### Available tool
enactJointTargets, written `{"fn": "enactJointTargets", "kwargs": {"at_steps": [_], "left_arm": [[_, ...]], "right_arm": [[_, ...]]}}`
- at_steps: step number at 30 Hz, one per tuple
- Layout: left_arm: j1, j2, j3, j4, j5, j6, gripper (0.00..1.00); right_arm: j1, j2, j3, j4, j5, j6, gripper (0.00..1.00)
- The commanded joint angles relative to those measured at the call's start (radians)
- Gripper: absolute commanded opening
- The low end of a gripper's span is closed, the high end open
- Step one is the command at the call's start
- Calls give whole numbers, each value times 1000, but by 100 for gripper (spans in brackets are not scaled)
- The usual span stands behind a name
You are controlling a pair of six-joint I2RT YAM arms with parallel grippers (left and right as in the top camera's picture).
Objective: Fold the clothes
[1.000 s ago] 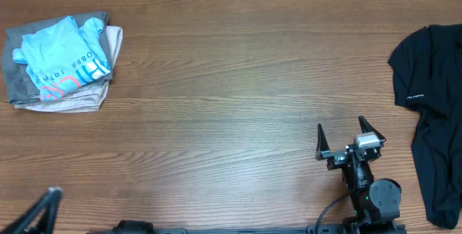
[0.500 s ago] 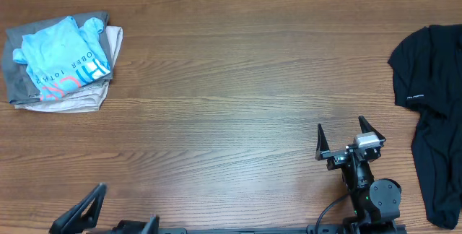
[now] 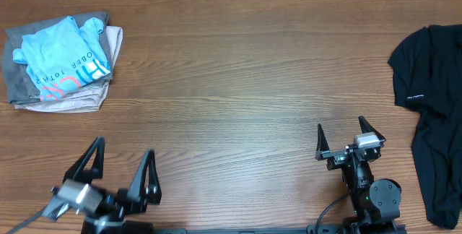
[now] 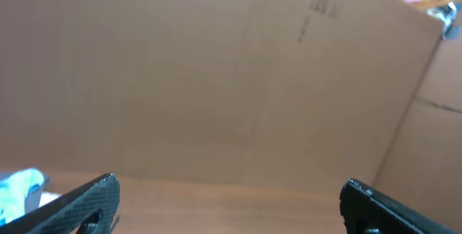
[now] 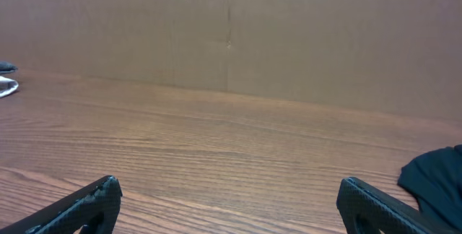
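Observation:
The clothes, a light blue T-shirt (image 3: 63, 57) with white and coral letters, lie folded on top of a small pile at the table's far left corner. A sliver of the light blue T-shirt (image 4: 18, 191) shows at the left edge of the left wrist view. My left gripper (image 3: 123, 147) is near the front left edge, well short of the pile, with its jaws wide open and nothing between them (image 4: 231, 183). My right gripper (image 3: 341, 124) stands at the front right, open and empty over bare wood (image 5: 229, 183).
Under the blue shirt lie a grey garment (image 3: 16, 68) and a beige garment (image 3: 76, 100). A black garment (image 3: 433, 104) is spread out at the right edge, and its hem (image 5: 433, 172) shows in the right wrist view. A brown cardboard wall (image 5: 231, 39) runs behind the table.
My left arm has come into view from the bottom left corner, moving up and to the right, still open. The right arm and the clothes have not moved.

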Motion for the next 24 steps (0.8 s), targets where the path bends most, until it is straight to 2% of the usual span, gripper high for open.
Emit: {"fn": "enactJointTargets", "kwargs": {"at_steps": [1, 7, 13, 24], "left_arm": [[6, -10, -140, 113, -67, -3, 100], [6, -10, -337, 311, -96, -3, 100], [6, -10, -470, 409, -111, -3, 100], [6, -11, -612, 452, -130, -1, 100]], "right_arm": [[-3, -10, -10, 6, 8, -2, 100], [-3, -10, -10, 6, 8, -2, 100], [-3, -10, -10, 6, 8, -2, 100], [-3, -10, -10, 6, 8, -2, 100]]}}
